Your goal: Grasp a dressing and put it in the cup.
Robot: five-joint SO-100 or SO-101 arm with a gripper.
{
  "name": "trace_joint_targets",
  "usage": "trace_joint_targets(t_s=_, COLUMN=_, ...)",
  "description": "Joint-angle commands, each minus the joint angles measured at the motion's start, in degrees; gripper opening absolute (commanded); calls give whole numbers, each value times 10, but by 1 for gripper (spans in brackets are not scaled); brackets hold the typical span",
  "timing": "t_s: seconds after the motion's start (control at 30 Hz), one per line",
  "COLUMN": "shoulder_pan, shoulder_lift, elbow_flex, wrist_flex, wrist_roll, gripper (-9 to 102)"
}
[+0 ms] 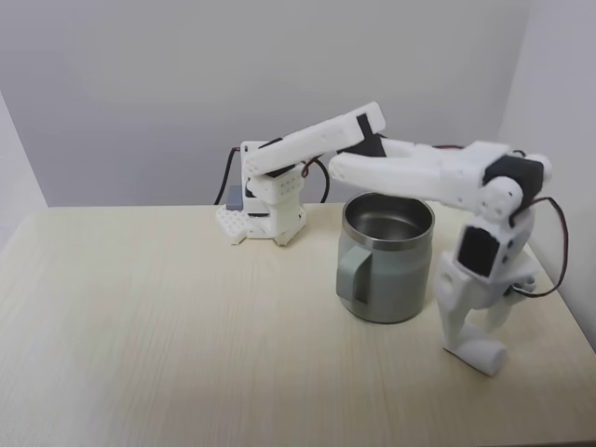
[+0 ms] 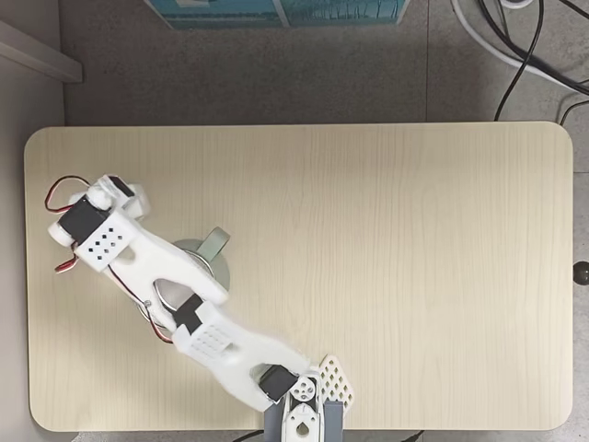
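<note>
Pale wood-grain worktop (image 1: pixel 168 317) runs back to a plain grey wall in a fixed view taken from the front. From its white base at the rear, the arm (image 1: pixel 410 172) reaches forward above the cup (image 1: pixel 386 256), then bends at the wrist and points straight down to the right of the mug. Its jaws (image 1: pixel 473 346) end at the worktop around a small white cylinder, apparently the dressing (image 1: pixel 477 356); white on white, I cannot tell whether they pinch it. The cup's steel interior looks bare.

Seen from above in the other fixed view, the arm (image 2: pixel 175 276) crosses diagonally over the cup (image 2: pixel 213 250), hiding most of it. The wrist (image 2: pixel 97 235) covers the jaws and dressing.
</note>
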Motion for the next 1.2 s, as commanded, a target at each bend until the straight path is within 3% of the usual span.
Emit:
trace_joint_targets(t_s=0.0, shoulder_pan=-4, shoulder_lift=14, elbow_flex=35, wrist_flex=22, wrist_roll=-4, gripper=19)
trace_joint_targets(t_s=0.3, shoulder_pan=0, shoulder_lift=68, elbow_flex=79, wrist_flex=23, wrist_roll=0, gripper=17)
trace_joint_targets(t_s=0.47, shoulder_pan=4, shoulder_lift=71, elbow_flex=94, wrist_flex=23, wrist_roll=1, gripper=0)
trace_joint_targets(t_s=0.73, shoulder_pan=10, shoulder_lift=40, elbow_flex=98, wrist_flex=24, wrist_roll=15, gripper=0)
trace_joint_targets(t_s=1.17, shoulder_pan=-18, shoulder_lift=-275, elbow_flex=-92, wrist_flex=25, wrist_roll=33, gripper=0)
